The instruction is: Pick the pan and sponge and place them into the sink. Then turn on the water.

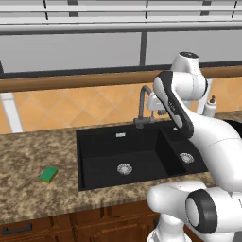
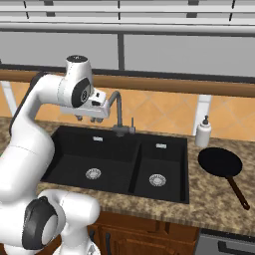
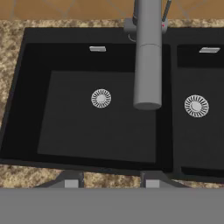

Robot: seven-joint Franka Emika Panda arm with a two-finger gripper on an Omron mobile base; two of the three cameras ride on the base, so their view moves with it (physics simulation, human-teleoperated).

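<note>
1. The pan (image 2: 220, 162) lies on the granite counter (image 1: 28, 156) to the right of the sink (image 2: 60, 159). It is near the white soap bottle (image 2: 202, 132), and its wooden handle points toward the front edge of the counter.
2. The sponge (image 1: 48, 174) lies on the counter to the left of the sink, well apart from the pan, with the green side up.
3. Both basins of the sink are empty, with only the silver drains at the bottom. No water falls from the faucet (image 3: 147, 57).
4. The gripper (image 2: 92, 117) hangs over the larger basin, just beside the faucet. It holds nothing. In the hand view the two finger tips (image 3: 71, 182) stand apart, so I judge that it is spread.
5. I judge that the task is at its very start: no object is picked yet, and the arm is between the two objects.
6. The next move calls for a wide swing to one side, to the pan or to the sponge, then a descent from above. The thin handle of the pan asks for a precise closing of the fingers.
7. I cannot read any brand, label or writing. The small silver plates on the back walls of the basins are too small to tell.
</note>
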